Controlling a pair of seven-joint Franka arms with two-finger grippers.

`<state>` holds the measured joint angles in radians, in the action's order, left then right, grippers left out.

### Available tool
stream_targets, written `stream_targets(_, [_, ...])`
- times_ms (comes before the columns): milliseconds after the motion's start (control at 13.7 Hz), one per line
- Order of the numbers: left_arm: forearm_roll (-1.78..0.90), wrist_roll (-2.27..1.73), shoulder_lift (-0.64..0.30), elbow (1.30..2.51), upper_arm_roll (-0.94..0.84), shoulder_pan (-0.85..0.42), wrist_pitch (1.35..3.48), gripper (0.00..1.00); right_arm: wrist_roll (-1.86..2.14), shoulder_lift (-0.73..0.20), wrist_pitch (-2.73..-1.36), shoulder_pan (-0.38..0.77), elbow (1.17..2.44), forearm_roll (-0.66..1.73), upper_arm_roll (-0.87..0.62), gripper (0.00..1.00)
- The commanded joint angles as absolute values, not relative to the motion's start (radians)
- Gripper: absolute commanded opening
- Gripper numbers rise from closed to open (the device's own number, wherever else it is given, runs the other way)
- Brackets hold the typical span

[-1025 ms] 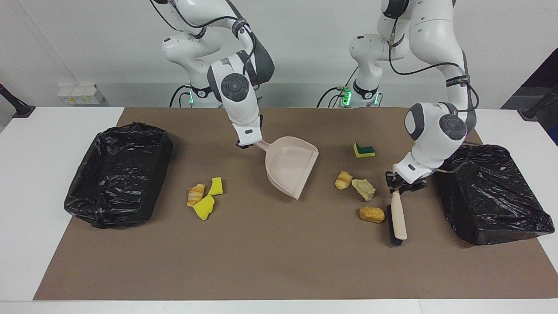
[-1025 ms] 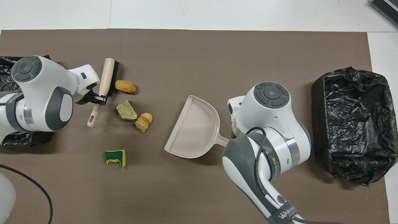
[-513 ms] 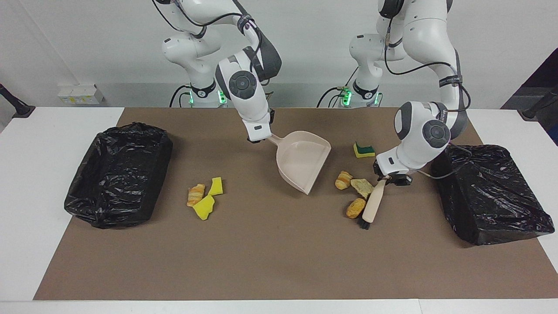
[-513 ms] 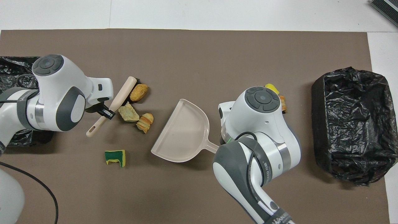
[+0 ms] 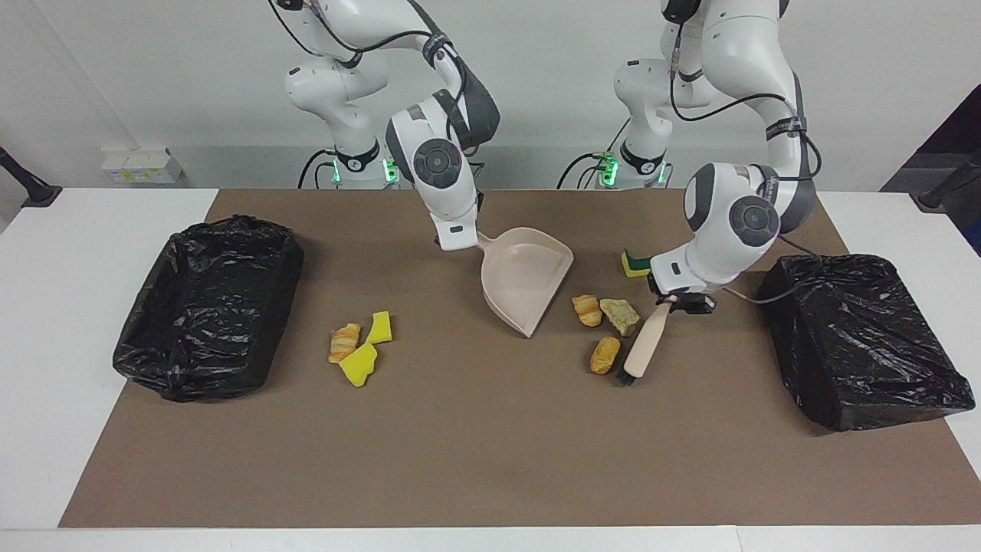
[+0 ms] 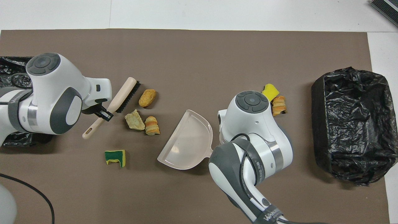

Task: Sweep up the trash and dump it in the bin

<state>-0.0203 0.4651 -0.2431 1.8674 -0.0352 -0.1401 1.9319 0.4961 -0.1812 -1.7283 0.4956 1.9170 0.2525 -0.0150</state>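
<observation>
Brush [image 5: 644,346], clenched in left claw [image 5: 679,300], swept pastries [image 5: 605,354] toward right claw's [image 5: 460,239] gripped dustpan [image 5: 527,277].

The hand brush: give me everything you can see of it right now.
The hand brush is beige, plastic-looking, with black bristles along one side. The left gripper is shut on its handle. It slants, head low by the brown mat, bristles facing three pastry pieces; contact with them is unclear. The handle's end pokes out past the gripper.
</observation>
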Motion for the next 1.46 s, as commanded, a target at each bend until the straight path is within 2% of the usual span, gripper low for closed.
stream_targets(0, [-0.008, 0.453, -0.213, 1.952, -0.04, -0.101, 1.998, 0.0, 0.479, -0.186, -1.756, 0.517, 1.93, 0.239, -0.018, 0.0])
stream_targets(293, [-0.029, 0.373, -0.149, 2.112, -0.051, -0.136, 2.103, 0.0, 0.469, -0.19, -1.761, 0.525, 1.927, 0.239, -0.018, 0.0])
stream_targets(586, [-0.121, 0.345, -0.118, 2.132, -0.051, -0.265, 2.045, 0.0, 0.466, -0.202, -1.784, 0.551, 1.919, 0.232, -0.017, 0.0])
stream_targets(1172, [-0.277, 0.283, -0.068, 2.129, -0.051, -0.452, 1.801, 0.0, 0.443, -0.207, -1.792, 0.555, 1.921, 0.23, -0.018, 0.0])
stream_targets(1392, [-0.284, 0.25, -0.054, 2.091, -0.043, -0.446, 1.772, 0.0, 0.442, -0.207, -1.792, 0.555, 1.921, 0.23, -0.018, 0.0])
